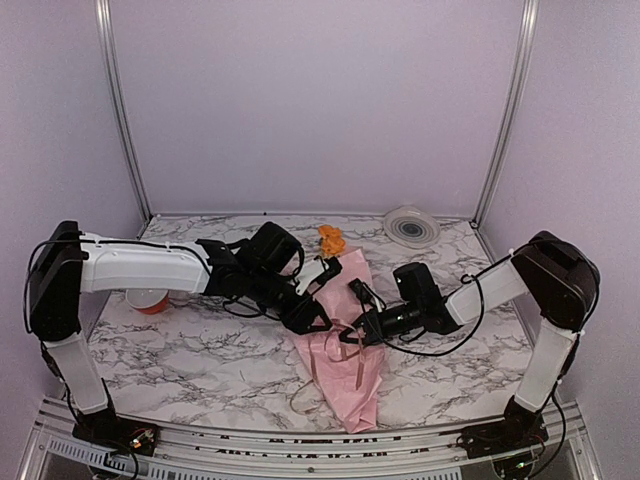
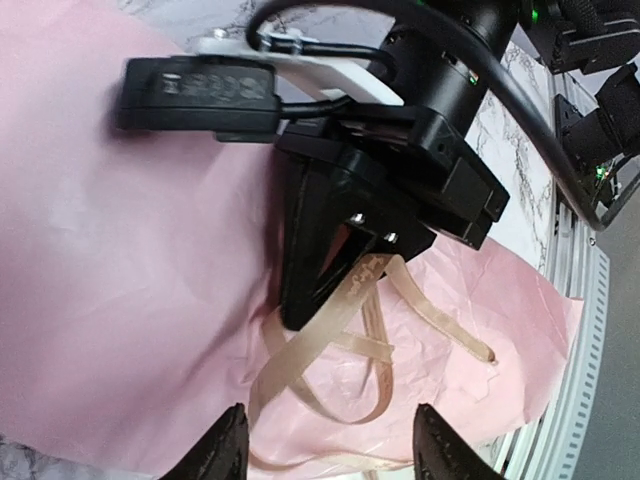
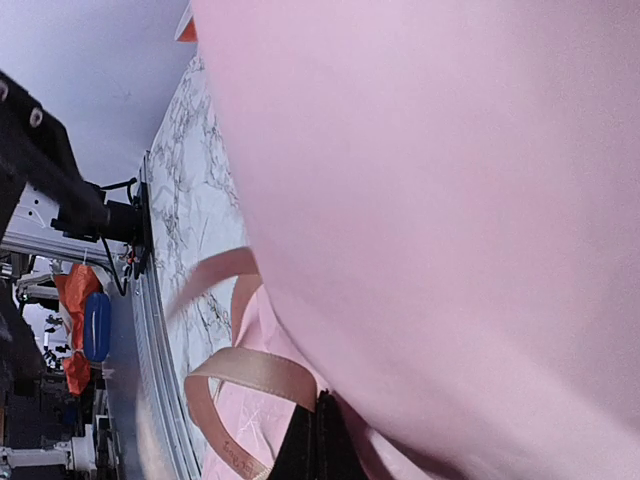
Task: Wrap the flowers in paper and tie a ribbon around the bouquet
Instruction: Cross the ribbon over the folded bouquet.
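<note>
A white tabletop veined with grey marble (image 1: 200,350) makes the floor of the booth. At its back right corner a round white-grey disc with darker concentric rings (image 1: 411,227) lies flat on the marble, close to the rear wall. On the left side, well apart from it, sits a small white roll or cup with an orange rim (image 1: 150,300); only part of it shows, so I can't tell which. Plain pale lilac walls (image 1: 320,100) close in three sides, with a slim aluminium post (image 1: 122,110) at the left corner and another aluminium post (image 1: 507,100) at the right. A ribbed metal rail (image 1: 300,437) runs along the near edge.
</note>
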### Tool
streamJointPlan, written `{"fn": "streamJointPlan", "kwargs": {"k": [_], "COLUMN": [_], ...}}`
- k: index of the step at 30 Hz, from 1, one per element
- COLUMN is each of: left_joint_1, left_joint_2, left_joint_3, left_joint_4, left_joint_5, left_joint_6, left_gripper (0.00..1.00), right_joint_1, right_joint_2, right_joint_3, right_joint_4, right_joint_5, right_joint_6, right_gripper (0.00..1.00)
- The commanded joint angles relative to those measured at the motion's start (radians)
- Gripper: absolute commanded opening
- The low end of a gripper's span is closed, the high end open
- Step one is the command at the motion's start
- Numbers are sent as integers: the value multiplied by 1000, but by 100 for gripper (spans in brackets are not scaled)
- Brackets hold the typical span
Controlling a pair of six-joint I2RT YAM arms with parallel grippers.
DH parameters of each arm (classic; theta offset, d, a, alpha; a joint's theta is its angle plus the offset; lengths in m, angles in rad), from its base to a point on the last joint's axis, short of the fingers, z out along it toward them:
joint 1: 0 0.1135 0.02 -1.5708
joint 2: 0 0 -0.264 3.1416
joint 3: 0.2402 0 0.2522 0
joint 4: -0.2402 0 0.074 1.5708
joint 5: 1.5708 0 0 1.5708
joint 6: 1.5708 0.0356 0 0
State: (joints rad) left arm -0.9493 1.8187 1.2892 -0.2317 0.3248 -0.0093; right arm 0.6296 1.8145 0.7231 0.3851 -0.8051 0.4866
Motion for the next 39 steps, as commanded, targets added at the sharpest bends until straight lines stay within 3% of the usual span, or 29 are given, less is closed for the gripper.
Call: {"fn": "streamJointPlan", "kwargs": {"k": [1, 4, 5, 6, 10, 17, 23, 27, 39], "left_joint_1": [84, 81, 75, 70, 60, 53, 25, 18, -118], "left_joint_2": [-23, 19, 35, 47, 67, 127, 154, 154, -6], "left_joint_3": [-45, -35, -26, -19, -17, 0, 2, 15, 51], "left_joint_4": [30, 34, 36, 34, 29, -106, -115, -113, 20], "left_joint_5": [-34, 14, 17, 11, -62, -128, -147, -167, -151], "left_joint_6": [-48, -40, -40, -34, -1, 61, 71, 74, 150], "left_gripper": [43, 21, 17, 18, 37, 41, 24, 0, 0], "right_joint_1": [-7, -8, -7, -7, -7, -7, -7, -6, -8], "right_joint_2": [-5, 0, 1, 2, -4, -7, 6, 6, 20], "right_joint_3": [34, 39, 41, 44, 48, 59, 66, 68, 82], "right_joint_4": [5, 1, 1, 0, -4, -32, -34, -32, -46], "right_joint_5": [-10, -11, -11, -10, -8, -6, -6, -4, 1], "right_joint_6": [-4, -5, -4, -5, -6, -22, -21, -20, -26], "right_gripper": [0, 0, 0, 0, 0, 0, 0, 0, 0]}}
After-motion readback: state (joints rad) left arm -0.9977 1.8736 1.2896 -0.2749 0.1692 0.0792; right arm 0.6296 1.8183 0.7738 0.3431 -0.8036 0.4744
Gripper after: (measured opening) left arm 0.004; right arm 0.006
